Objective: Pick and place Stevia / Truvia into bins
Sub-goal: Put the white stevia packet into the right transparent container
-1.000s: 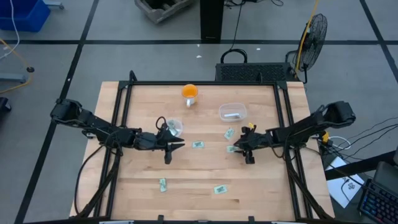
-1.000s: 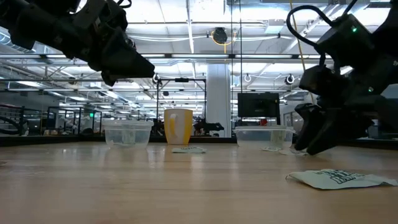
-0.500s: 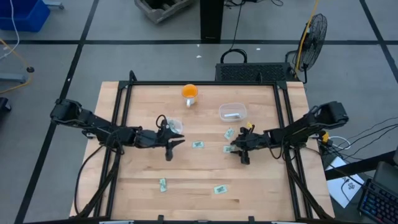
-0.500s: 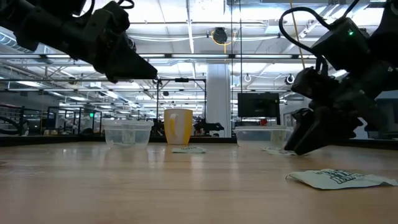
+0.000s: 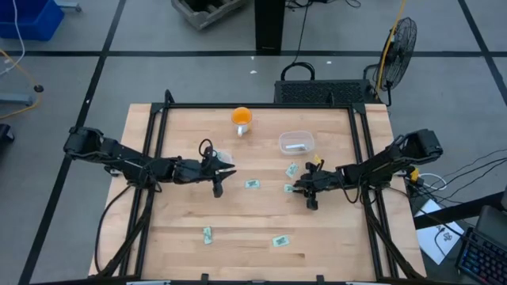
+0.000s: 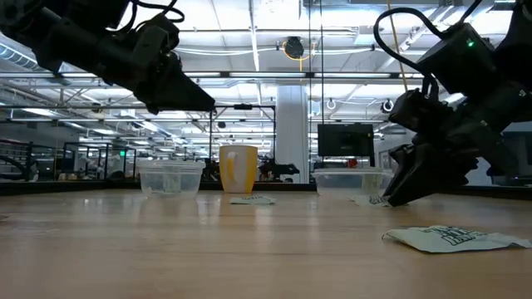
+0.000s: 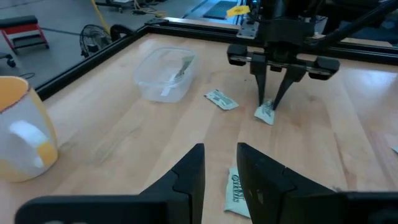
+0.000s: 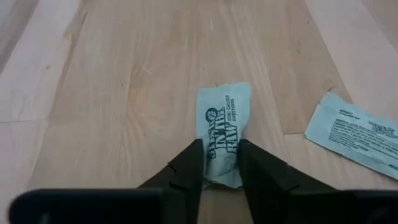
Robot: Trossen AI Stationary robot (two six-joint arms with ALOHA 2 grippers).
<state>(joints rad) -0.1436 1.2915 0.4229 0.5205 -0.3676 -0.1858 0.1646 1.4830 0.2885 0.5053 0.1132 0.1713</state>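
Observation:
Green-and-white Stevia sachets lie flat on the table. One (image 5: 252,184) lies just ahead of my left gripper, one (image 5: 291,169) lies near the bin, and two (image 5: 207,234) (image 5: 279,241) sit toward the near edge. My right gripper (image 5: 299,188) is down at the table, shut on another sachet (image 8: 224,118). My left gripper (image 5: 230,172) hovers high over the round clear cup (image 6: 170,178) and mostly hides it from above. There is a narrow gap between its fingers (image 7: 221,165), with nothing in it. The rounded-rectangular bin (image 5: 295,142) holds one sachet. My right gripper pinches the sachet's near end (image 8: 222,177) between its two fingers, across its width. That end is squeezed narrower than the free end. The fingers (image 7: 266,99) slant down onto it from the table's right side. The sachet lies flat on the table.
A white-and-yellow mug (image 5: 242,119) stands near the far edge, left of the bin. A black frame rail (image 5: 261,105) runs round the table. Open wood lies in the near half between the two loose sachets.
My left gripper has moved toward the far edge, staying high, and now covers the round cup from above. My right gripper has shifted a little toward the table's left, low along the table, onto the sachet.

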